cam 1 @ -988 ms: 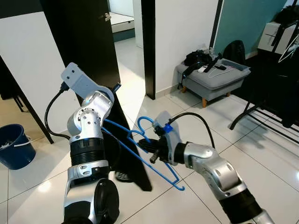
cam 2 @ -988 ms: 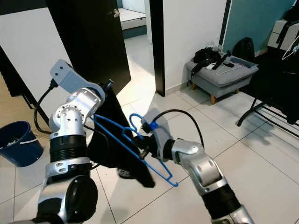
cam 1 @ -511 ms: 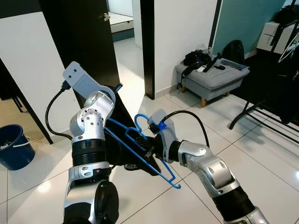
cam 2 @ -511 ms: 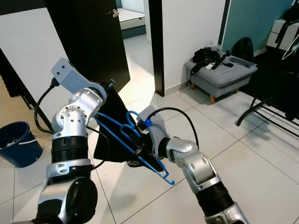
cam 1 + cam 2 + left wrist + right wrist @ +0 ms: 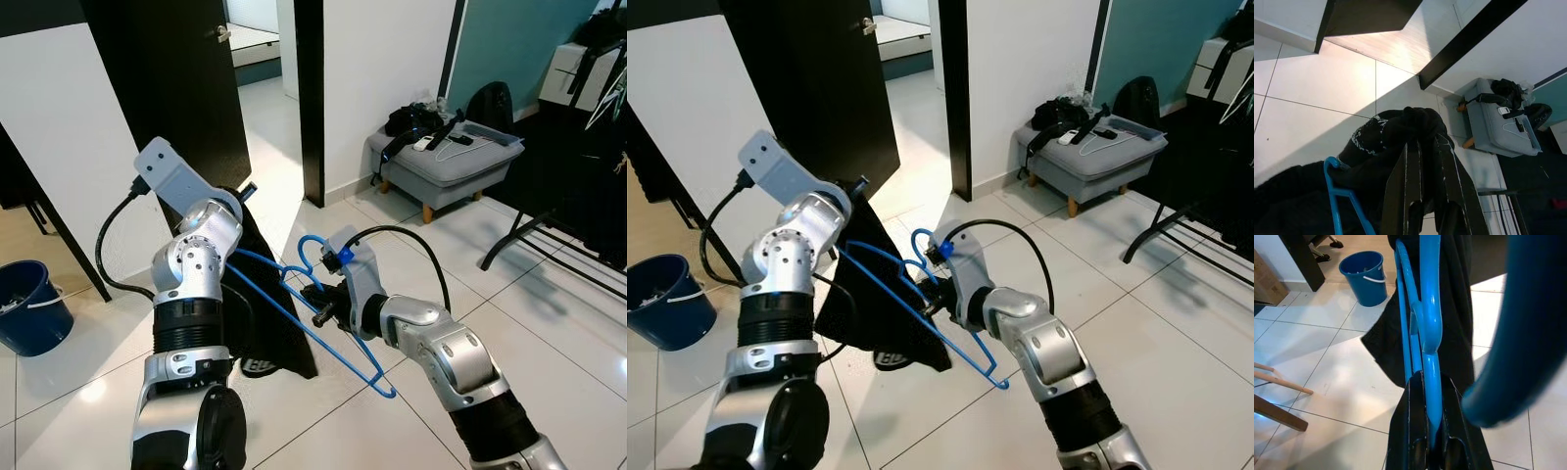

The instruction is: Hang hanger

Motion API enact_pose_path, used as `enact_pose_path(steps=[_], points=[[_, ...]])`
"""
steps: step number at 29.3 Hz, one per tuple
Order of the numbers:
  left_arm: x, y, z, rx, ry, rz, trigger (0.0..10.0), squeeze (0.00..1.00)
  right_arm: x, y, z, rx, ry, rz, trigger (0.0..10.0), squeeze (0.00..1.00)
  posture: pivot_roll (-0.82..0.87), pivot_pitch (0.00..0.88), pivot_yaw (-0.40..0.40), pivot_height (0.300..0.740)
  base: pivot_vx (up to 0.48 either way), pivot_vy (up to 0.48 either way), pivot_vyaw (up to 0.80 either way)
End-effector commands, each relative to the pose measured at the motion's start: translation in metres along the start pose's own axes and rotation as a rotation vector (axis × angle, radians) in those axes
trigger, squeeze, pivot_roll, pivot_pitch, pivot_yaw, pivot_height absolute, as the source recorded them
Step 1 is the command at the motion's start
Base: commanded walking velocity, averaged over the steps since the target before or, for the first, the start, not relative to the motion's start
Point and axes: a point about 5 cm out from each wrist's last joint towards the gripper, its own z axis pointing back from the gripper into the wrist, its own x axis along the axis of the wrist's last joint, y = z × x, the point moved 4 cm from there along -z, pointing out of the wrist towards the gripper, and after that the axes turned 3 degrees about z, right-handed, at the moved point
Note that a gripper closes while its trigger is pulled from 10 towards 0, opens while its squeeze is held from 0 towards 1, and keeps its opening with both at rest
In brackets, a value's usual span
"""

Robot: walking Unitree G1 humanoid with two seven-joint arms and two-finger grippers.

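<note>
Right wrist view: right tool (image 5: pixel 1431 443) clenches the stiff, light blue hanger (image 5: pixel 1429 318); the limp black garment (image 5: pixel 1400 132) hangs behind it.

The left gripper (image 5: pixel 1426 147) has its two black fingers (image 5: pixel 1409 176) closed on a bunch of black cloth (image 5: pixel 1396 129), which bulges past the fingertips. A blue hanger (image 5: pixel 1339 196) edge shows beside the fingers. Beyond them lie white floor tiles (image 5: pixel 1327 83) and a grey bench (image 5: pixel 1496 122).
</note>
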Motion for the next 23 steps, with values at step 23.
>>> enact_pose_path(steps=[23], points=[[-0.031,0.015,0.002,0.054,0.036,0.013,10.0,0.00,-0.021,0.023,0.013,0.109,0.140,-0.017,10.0,0.00,-0.09,0.000,0.089,0.736,0.000,0.000,0.00]])
